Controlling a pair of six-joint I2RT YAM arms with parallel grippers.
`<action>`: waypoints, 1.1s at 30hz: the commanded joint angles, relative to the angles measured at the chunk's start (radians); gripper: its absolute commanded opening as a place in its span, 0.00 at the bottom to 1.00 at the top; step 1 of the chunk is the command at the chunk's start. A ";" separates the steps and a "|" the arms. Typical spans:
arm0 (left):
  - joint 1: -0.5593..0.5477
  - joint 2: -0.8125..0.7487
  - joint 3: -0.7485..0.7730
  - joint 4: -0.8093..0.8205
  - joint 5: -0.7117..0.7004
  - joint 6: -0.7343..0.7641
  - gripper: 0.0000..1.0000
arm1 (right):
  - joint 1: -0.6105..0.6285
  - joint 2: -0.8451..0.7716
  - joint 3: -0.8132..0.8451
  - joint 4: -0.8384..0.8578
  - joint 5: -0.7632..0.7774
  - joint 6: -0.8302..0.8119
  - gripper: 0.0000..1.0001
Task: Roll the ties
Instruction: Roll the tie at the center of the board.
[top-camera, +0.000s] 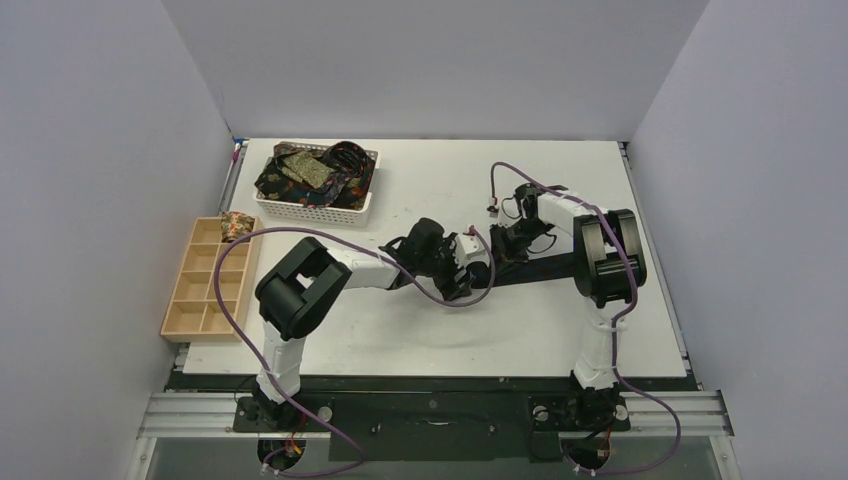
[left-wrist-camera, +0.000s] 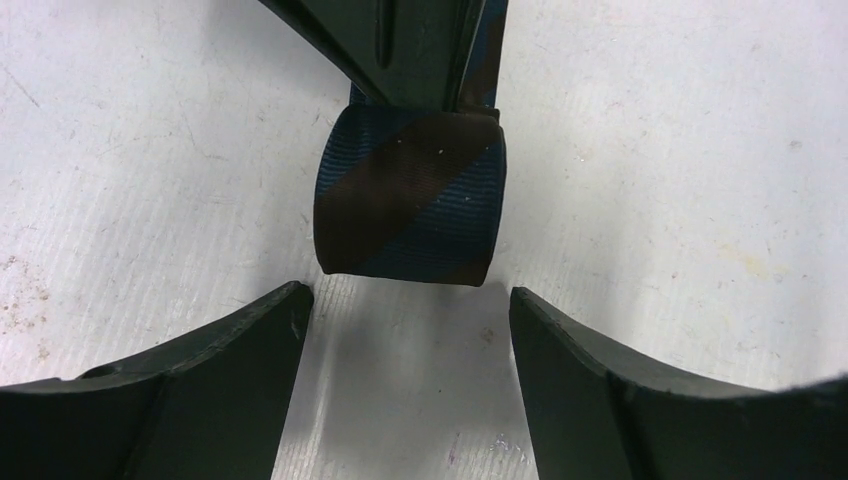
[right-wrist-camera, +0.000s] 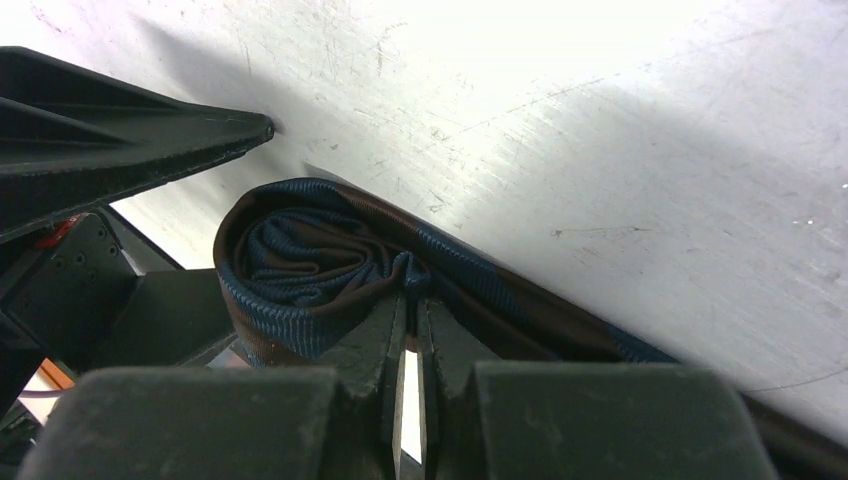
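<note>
Two grippers meet over the middle of the table (top-camera: 420, 330), both busy with one tie (top-camera: 540, 270), navy with broad brown diagonals. Its wound end sits as a stubby roll (left-wrist-camera: 408, 195) on the tabletop, while the unwound tail (right-wrist-camera: 560, 320) runs off flat toward the right arm's side.

The right gripper (right-wrist-camera: 413, 300) has its fingers brought together, the tips nipping the fabric at the edge of the spiral, where the tail leaves it. I take that pinch as a hold on the tail beside the roll: it keeps the coil from springing loose.

The left gripper (left-wrist-camera: 408, 298) stands apart, one jaw on each side and just short of the roll, touching nothing that I can see. The spread looks deliberate to me. It is wide enough to take the roll's whole width, ready to close in and steady it or take it over.

At the far left a white basket (top-camera: 310, 210) holds more ties (top-camera: 305, 170) in a loose heap. Beside it a wooden tray (top-camera: 185, 320) has one small patterned roll (top-camera: 236, 224) in the far corner compartment nearest the basket. By my reckoning this tie is only partly wound, with a good length left to go, and the heap is waiting.
</note>
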 joint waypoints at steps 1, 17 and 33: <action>0.008 -0.005 -0.059 0.044 0.048 -0.043 0.71 | 0.007 0.025 -0.013 0.059 0.250 -0.022 0.00; -0.014 0.098 0.013 0.169 -0.011 -0.105 0.60 | 0.101 0.028 -0.035 0.150 0.174 0.050 0.00; 0.033 -0.060 -0.181 -0.107 -0.068 0.089 0.16 | 0.015 -0.092 0.036 0.023 -0.140 0.043 0.52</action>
